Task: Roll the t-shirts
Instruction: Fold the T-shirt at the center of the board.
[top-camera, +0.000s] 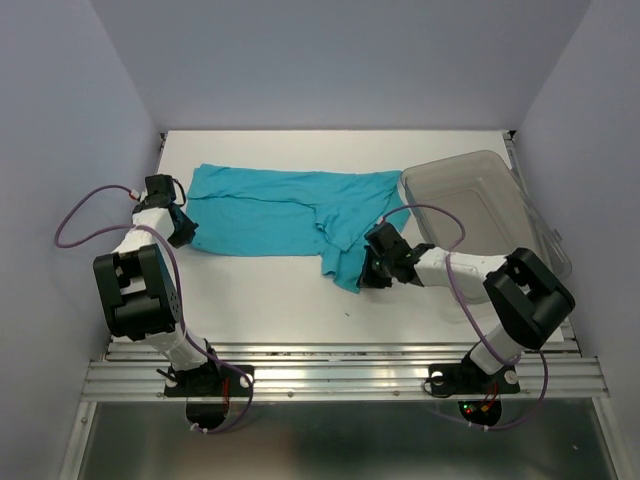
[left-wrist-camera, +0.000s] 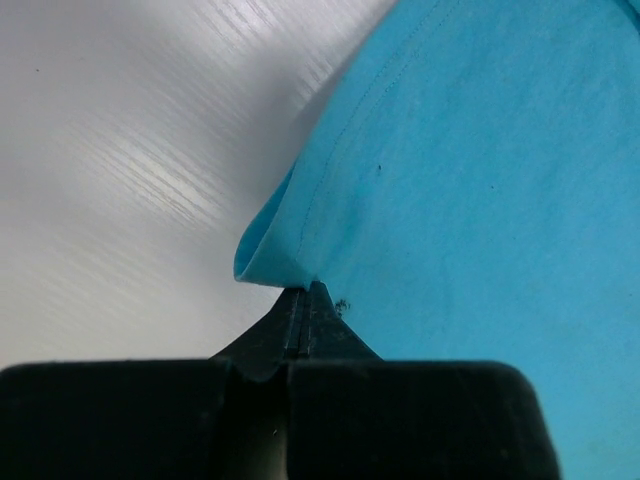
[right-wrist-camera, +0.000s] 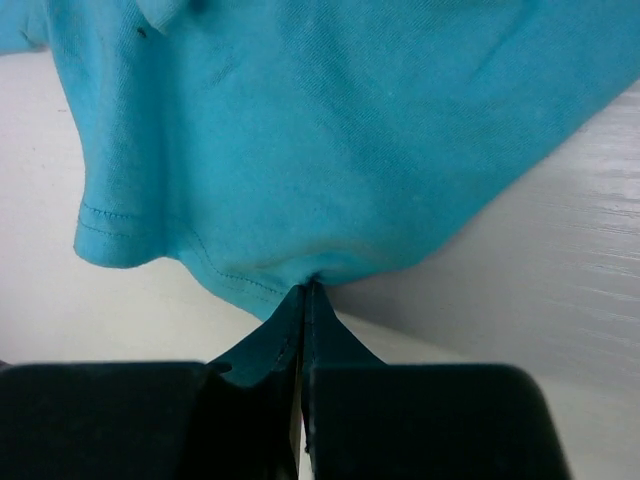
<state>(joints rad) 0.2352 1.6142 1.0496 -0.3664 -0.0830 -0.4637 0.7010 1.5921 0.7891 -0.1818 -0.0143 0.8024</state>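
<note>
Wrist views: left end effector (left-wrist-camera: 305, 290), right end effector (right-wrist-camera: 303, 288) each pinch shirt (top-camera: 270, 210) edge thinly; tug unevenly, you could lose it.

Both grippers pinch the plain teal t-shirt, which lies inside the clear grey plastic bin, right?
No. The left gripper and right gripper pinch the teal t-shirt, but it lies on the white table beside the clear grey plastic bin; the top view shows it.
</note>
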